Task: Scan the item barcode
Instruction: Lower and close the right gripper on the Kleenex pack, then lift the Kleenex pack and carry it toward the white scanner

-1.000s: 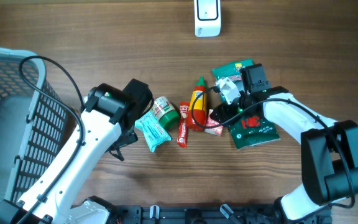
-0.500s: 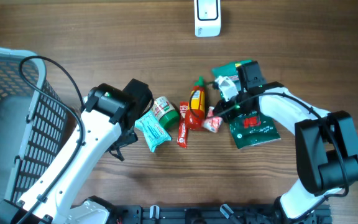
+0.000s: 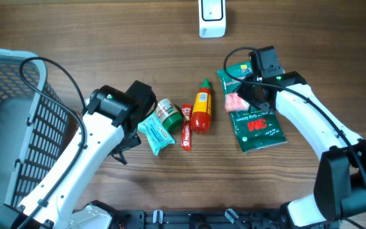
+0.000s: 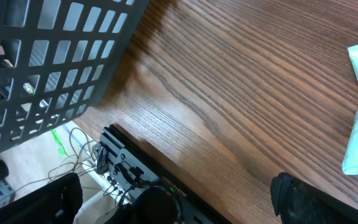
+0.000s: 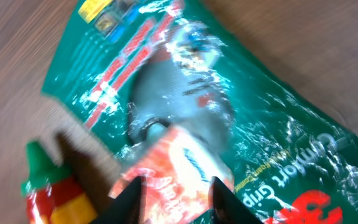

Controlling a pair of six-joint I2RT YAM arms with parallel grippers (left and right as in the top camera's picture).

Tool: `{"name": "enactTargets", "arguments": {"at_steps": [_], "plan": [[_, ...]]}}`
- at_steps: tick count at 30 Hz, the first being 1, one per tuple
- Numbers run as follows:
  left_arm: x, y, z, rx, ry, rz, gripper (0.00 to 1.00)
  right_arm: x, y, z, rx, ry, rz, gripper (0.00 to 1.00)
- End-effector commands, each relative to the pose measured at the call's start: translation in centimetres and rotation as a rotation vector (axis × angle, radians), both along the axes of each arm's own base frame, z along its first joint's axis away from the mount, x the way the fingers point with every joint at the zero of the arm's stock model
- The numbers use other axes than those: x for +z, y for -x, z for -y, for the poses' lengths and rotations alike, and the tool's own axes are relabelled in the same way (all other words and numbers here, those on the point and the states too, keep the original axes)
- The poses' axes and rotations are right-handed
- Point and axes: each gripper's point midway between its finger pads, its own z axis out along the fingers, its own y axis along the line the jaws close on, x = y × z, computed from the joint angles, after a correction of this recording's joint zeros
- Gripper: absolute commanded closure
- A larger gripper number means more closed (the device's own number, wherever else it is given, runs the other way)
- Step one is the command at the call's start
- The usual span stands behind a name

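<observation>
1. One plastic basket [image 3: 40,137] sits at the worktop's left edge.
2. Green glove pack [image 3: 259,124] lies toward the right edge.
3. White scanner [image 3: 211,18] stands at the back edge.
4. Left gripper [image 4: 179,199] hangs splayed wide, empty.
5. Right gripper [image 5: 176,191] pinches the pink packet [image 5: 179,155] over the glove pack's back end.

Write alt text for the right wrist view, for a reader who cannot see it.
The right gripper pinches a small orange packet over a shiny green glove package lying on the wooden table. A red-and-yellow sauce bottle with a green cap shows at the lower left.
</observation>
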Motion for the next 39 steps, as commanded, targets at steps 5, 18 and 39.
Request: {"name": "enactTargets", "arguments": {"at_steps": [5,18,39], "plan": [[0.2,0.0,-0.3,0.018,-0.008,0.023,0.0,-0.4,-0.9,1.5,0.015,0.102,0.039,0.0],[0.2,0.0,-0.3,0.018,-0.008,0.023,0.0,-0.6,0.3,-2.5,1.028,0.193,0.09,0.34],[0.2,0.0,-0.3,0.018,-0.008,0.023,0.0,-6.2,0.3,-0.9,0.985,-0.116,0.046,0.44]]}}
